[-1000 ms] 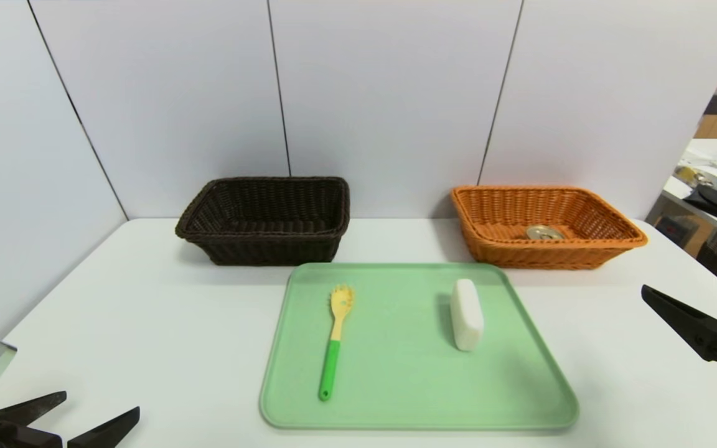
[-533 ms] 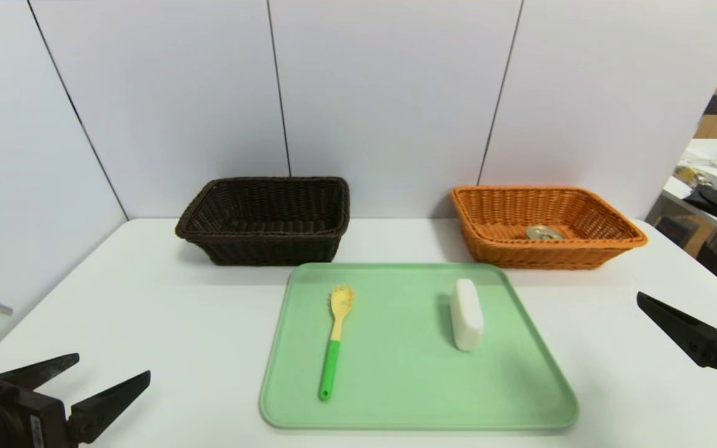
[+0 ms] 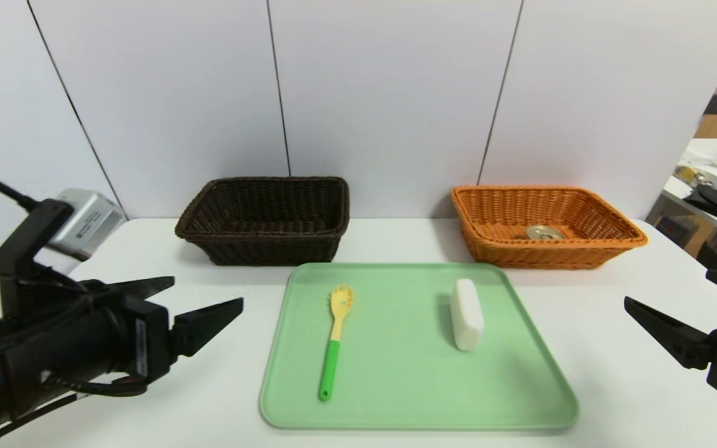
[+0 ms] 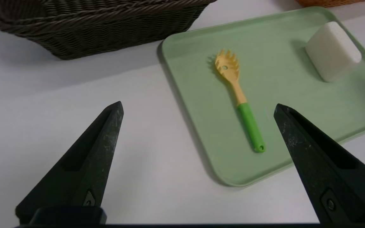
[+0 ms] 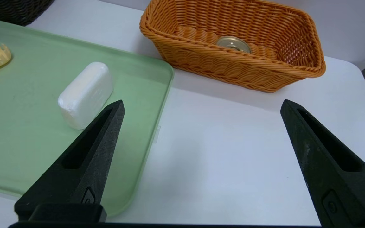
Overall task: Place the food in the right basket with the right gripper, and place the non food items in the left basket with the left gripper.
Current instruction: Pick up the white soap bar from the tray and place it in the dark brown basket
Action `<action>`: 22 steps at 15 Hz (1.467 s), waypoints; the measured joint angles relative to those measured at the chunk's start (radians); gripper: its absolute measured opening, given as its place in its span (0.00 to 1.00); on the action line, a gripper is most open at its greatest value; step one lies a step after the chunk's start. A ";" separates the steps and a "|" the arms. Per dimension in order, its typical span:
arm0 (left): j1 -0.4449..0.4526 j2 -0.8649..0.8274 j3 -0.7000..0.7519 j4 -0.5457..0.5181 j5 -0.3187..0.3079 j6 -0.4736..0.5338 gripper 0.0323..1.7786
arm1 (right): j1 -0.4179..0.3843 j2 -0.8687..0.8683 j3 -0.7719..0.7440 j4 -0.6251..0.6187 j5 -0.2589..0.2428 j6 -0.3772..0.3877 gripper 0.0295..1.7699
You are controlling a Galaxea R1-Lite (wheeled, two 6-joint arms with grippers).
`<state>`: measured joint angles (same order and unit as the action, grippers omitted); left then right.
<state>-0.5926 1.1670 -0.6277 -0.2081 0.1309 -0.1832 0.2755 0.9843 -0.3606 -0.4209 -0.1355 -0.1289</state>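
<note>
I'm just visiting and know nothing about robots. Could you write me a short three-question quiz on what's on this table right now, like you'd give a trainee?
1. True or false: the tin can lies in the orange basket.
2. Which things lie on the green tray?
A. pasta fork and white block
B. tin can and pasta fork
C. white block only
3. Fill in: the dark brown basket holds ____.

Key
1. True.
2. A.
3. Nothing that shows. The left gripper stands open beside the tray, nearest the fork, holding nothing; the right gripper waits open on the far side.
</note>
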 joint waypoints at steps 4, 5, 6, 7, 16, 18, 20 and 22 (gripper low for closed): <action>-0.181 0.124 -0.093 0.026 0.064 -0.035 0.95 | 0.019 0.017 0.000 -0.001 -0.001 0.000 0.96; -0.217 0.152 -0.113 0.028 0.070 -0.041 0.95 | 0.026 0.023 0.000 -0.001 -0.002 -0.001 0.96; -0.245 0.177 -0.134 0.030 0.076 -0.048 0.95 | 0.029 0.027 0.000 -0.001 -0.003 -0.002 0.96; -0.270 0.207 -0.158 0.031 0.087 -0.054 0.95 | 0.032 0.031 -0.001 -0.001 -0.003 -0.002 0.96; -0.479 0.535 -0.471 0.048 0.303 -0.154 0.95 | 0.060 0.042 0.014 -0.001 -0.008 -0.004 0.96; -0.513 0.600 -0.546 0.103 0.348 -0.190 0.95 | 0.067 0.043 0.016 -0.001 -0.008 -0.004 0.96; -0.537 0.651 -0.628 0.179 0.357 -0.246 0.95 | 0.069 0.042 0.020 -0.001 -0.010 -0.003 0.96; -0.552 0.705 -0.719 0.246 0.364 -0.280 0.95 | 0.071 0.041 0.024 -0.001 -0.011 -0.004 0.96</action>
<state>-1.1445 1.8719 -1.3464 0.0383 0.4949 -0.4628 0.3468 1.0255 -0.3362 -0.4223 -0.1466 -0.1326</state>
